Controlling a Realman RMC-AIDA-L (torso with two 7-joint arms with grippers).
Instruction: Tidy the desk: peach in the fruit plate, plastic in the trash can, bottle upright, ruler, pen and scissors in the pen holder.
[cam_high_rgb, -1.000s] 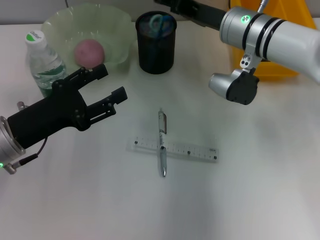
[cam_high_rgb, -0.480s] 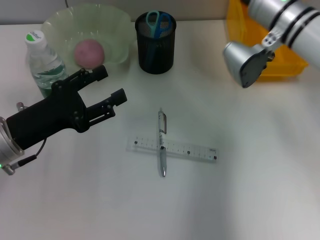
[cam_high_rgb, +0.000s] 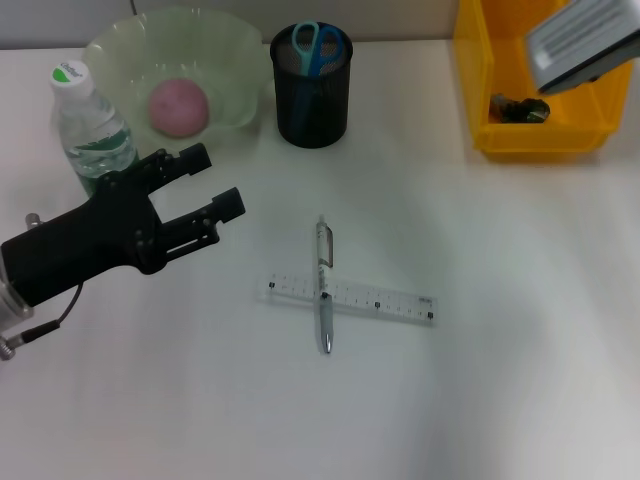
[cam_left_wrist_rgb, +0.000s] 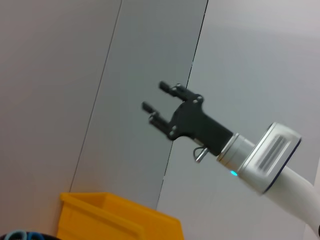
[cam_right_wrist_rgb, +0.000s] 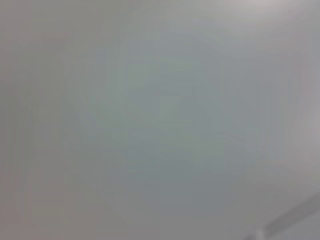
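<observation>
The pink peach (cam_high_rgb: 178, 105) lies in the green fruit plate (cam_high_rgb: 232, 45). Next to it the bottle (cam_high_rgb: 88, 125) stands upright. Blue-handled scissors (cam_high_rgb: 318, 45) stick out of the black mesh pen holder (cam_high_rgb: 313, 100). At mid-table the pen (cam_high_rgb: 324, 285) lies across the clear ruler (cam_high_rgb: 370, 299). My left gripper (cam_high_rgb: 212, 180) hovers open and empty in front of the plate, left of the pen. In the left wrist view my right gripper (cam_left_wrist_rgb: 154, 96) hangs high in the air, open and empty. The head view shows only part of the right arm (cam_high_rgb: 585, 40).
A yellow bin (cam_high_rgb: 470, 90) stands at the back right, with a dark crumpled piece (cam_high_rgb: 520, 108) inside. The bin's rim (cam_left_wrist_rgb: 115, 215) also appears in the left wrist view. The right wrist view is plain grey.
The right arm has swung up and away to the back right, uncovering the yellow bin. My left gripper has drawn back slightly to the left.
</observation>
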